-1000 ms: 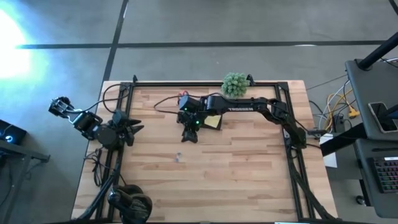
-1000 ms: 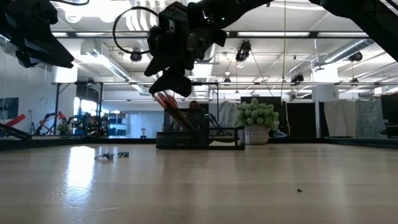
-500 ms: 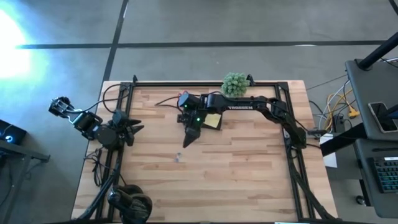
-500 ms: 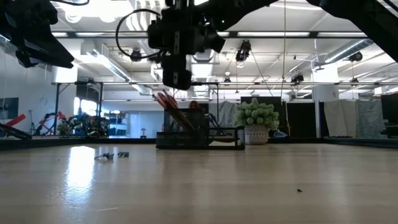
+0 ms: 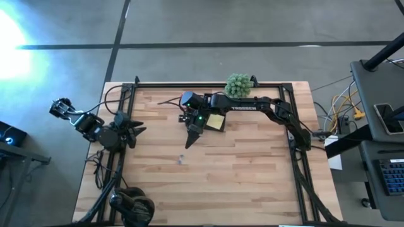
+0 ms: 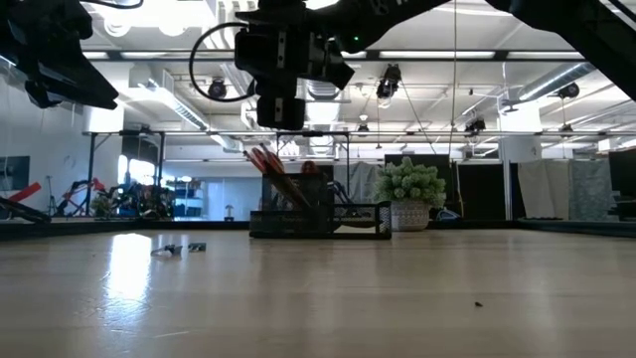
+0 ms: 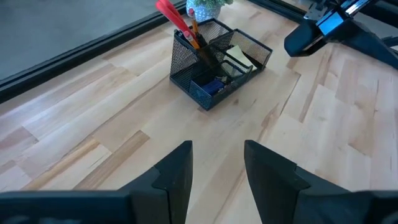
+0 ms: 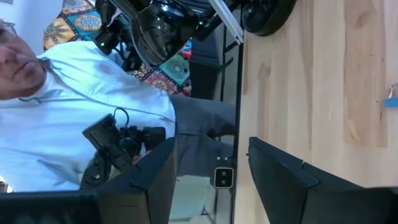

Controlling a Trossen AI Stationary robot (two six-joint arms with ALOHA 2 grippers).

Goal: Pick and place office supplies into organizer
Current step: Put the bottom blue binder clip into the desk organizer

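While spread and empty, right gripper (image 5: 189, 142) hovers just beside black mesh organizer (image 7: 219, 62); left gripper (image 7: 216, 163) parted.

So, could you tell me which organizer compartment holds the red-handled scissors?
The tall compartment at one end of the organizer; the red-handled scissors stand upright there, unlike the lower sections.

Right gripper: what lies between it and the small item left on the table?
High view: only bare wood between the right gripper and the small item.

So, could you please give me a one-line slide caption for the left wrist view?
Open left pincer faces the black mesh organizer holding red-handled scissors and a yellow sticky-note pad.
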